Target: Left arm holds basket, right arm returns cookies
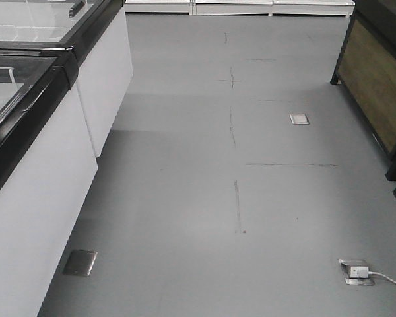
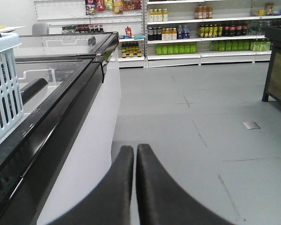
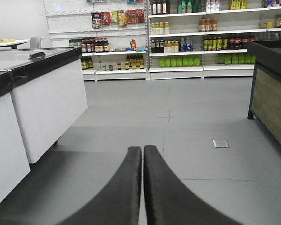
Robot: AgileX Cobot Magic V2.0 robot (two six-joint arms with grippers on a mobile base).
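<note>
The light blue basket (image 2: pixel 3 89) shows only at the left edge of the left wrist view, resting on top of the glass-lidded freezer (image 2: pixel 61 89). My left gripper (image 2: pixel 135 149) is shut with nothing between its fingers, out over the floor to the right of the freezer and apart from the basket. My right gripper (image 3: pixel 143 149) is shut too and holds nothing, pointing down the aisle above the grey floor. The cookies are out of view. Neither gripper appears in the front view.
White chest freezers (image 1: pixel 46 152) with black rims line the left side of the aisle. A dark wooden display stand (image 1: pixel 376 86) stands at the right. Stocked drink shelves (image 3: pixel 201 47) close the far end. A socket with a white plug (image 1: pixel 358 271) and floor plates (image 1: pixel 80 262) lie on the floor.
</note>
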